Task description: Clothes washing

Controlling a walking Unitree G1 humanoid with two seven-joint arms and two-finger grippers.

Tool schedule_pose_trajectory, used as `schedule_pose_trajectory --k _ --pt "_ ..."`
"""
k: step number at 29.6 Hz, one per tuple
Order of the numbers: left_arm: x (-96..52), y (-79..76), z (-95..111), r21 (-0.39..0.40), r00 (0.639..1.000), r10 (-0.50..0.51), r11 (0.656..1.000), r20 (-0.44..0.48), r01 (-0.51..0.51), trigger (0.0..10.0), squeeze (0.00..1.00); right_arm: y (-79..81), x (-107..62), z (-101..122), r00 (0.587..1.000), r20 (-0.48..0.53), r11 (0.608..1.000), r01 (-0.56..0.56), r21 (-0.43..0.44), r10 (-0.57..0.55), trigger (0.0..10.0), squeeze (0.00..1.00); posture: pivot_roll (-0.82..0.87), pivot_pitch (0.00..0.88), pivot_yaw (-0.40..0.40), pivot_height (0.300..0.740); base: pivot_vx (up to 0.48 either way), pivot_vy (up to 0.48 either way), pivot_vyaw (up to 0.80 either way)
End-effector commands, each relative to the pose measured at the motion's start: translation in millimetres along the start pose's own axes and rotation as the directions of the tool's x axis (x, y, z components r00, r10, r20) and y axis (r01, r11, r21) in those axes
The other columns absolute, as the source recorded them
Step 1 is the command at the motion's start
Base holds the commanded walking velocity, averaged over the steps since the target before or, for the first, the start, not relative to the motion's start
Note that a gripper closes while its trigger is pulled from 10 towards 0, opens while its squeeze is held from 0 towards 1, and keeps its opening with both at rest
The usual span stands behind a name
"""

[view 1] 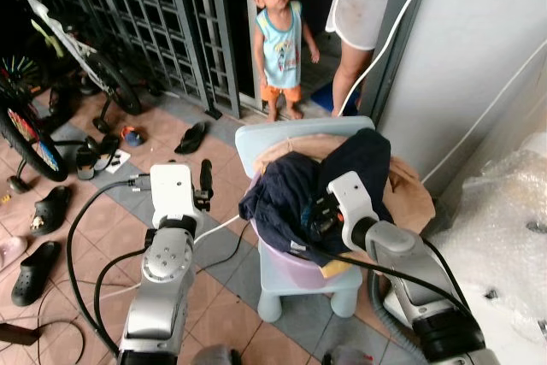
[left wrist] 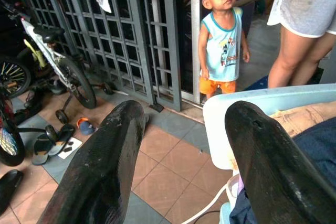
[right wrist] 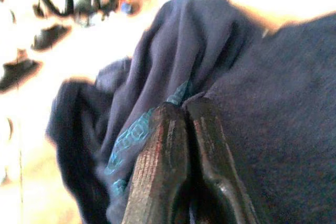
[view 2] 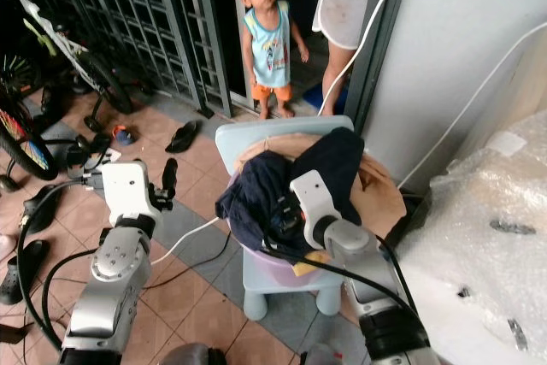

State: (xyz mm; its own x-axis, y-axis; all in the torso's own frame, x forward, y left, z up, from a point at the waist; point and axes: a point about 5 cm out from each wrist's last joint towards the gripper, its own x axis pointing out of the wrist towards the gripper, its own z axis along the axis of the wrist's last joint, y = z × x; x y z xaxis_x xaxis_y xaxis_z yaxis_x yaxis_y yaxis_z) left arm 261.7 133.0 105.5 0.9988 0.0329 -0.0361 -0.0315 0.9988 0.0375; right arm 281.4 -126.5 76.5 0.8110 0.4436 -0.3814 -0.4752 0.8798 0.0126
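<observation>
Clothes [view 1: 299, 190]: in your left eye view, a dark navy heap lies piled in a lavender basin [view 1: 295, 267] on a pale blue plastic chair [view 1: 282, 138], with a tan garment [view 1: 408, 190] beneath and behind it. Your right gripper [view 1: 314, 215] is buried in the navy fabric at the front of the heap. Your left gripper [view 1: 205, 179] hovers over the tiled floor [view 1: 231, 297] just left of the chair.

Right eye view: same layout. A child [view 2: 269, 40] stands in the doorway beyond the chair, a second person's legs [view 2: 335, 66] beside. Sandals [view 2: 181, 136] and a bicycle [view 2: 51, 49] sit to the left.

Left wrist view: fingers [left wrist: 105, 166] spread wide, holding nothing; chair edge just beyond the one fingertip.

Right wrist view: fingers [right wrist: 168, 156] pressed together, pinching a fold of the navy cloth.
</observation>
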Motion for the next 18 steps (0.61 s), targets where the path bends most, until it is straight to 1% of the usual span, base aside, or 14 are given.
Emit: schedule_pose_trajectory --k 1,2,5,6,7,9,10,11,12,13,18 --pt "2.1 0.6 3.2 0.011 1.0 0.012 1.0 0.007 -0.012 10.0 0.0 0.3 -3.8 27.0 0.988 0.147 0.997 0.029 0.074 -0.039 0.0 0.0 -0.06 0.023 0.08 0.74 0.0 0.0 0.0" --pt "2.9 -0.3 3.6 0.01 1.0 0.016 1.0 0.008 -0.016 10.0 0.0 -0.5 -6.7 43.4 0.972 0.228 0.995 0.044 0.094 -0.064 0.0 0.0 -0.06 0.019 0.078 0.74 0.0 0.0 0.0" --pt "3.0 -0.6 3.5 0.01 1.0 0.016 1.0 0.008 -0.016 10.0 0.0 -0.7 -7.5 46.5 0.968 0.242 0.994 0.047 0.096 -0.069 0.0 0.0 -0.06 0.019 0.078 0.74 0.0 0.0 0.0" --pt "3.4 -0.7 4.0 0.014 1.0 0.021 1.0 0.012 -0.021 10.0 0.0 -1.6 -10.5 59.2 0.952 0.293 0.994 0.058 0.088 -0.082 0.0 0.0 -0.06 0.013 0.075 0.74 0.0 0.0 0.0" --pt "4.3 -0.3 4.9 0.018 0.999 0.026 0.999 0.019 -0.026 10.0 0.0 -2.4 -20.5 90.7 0.901 0.422 0.995 0.078 0.065 -0.098 0.0 0.0 -0.07 0.008 0.074 0.74 0.0 0.0 0.0" --pt "5.3 -0.3 5.5 0.02 0.999 0.022 1.0 0.026 -0.023 10.0 0.0 -3.8 -29.3 107.2 0.864 0.49 0.994 0.096 0.06 -0.113 0.0 0.0 -0.07 0.0 0.074 0.74 0.0 0.0 0.0" --pt "6.3 -0.8 6.3 0.017 0.999 0.016 1.0 0.034 -0.016 10.0 0.0 -4.5 -34.3 112.9 0.847 0.518 0.993 0.109 0.051 -0.12 2.7 0.0 -0.08 0.0 0.075 0.74 0.0 0.0 0.0" --pt "7.1 -1.1 6.9 0.016 0.999 0.011 1.0 0.039 -0.011 10.0 0.0 -5.0 -37.7 116.7 0.835 0.536 0.992 0.118 0.044 -0.123 2.7 0.0 -0.08 0.0 0.076 0.74 0.0 0.0 0.0" --pt "7.9 -1.7 7.6 0.014 0.999 0.005 1.0 0.044 -0.006 10.0 0.0 -6.0 -39.0 116.7 0.836 0.531 0.99 0.134 0.041 -0.136 10.0 0.0 -0.08 0.0 0.078 0.74 0.0 -0.274 0.0" --pt "8.4 -2.1 7.9 0.013 0.999 0.002 1.0 0.045 -0.003 10.0 0.0 -6.9 -39.4 115.4 0.838 0.525 0.988 0.144 0.047 -0.147 10.0 0.0 -0.09 0.0 0.079 0.74 0.0 -0.277 0.0" --pt "10.2 -3.7 7.7 0.014 0.999 -0.002 1.0 0.046 0.002 10.0 0.0 -9.3 -41.4 115.4 0.833 0.521 0.982 0.169 0.08 -0.186 10.0 0.0 -0.09 0.0 0.085 0.74 0.0 -0.289 -0.76"
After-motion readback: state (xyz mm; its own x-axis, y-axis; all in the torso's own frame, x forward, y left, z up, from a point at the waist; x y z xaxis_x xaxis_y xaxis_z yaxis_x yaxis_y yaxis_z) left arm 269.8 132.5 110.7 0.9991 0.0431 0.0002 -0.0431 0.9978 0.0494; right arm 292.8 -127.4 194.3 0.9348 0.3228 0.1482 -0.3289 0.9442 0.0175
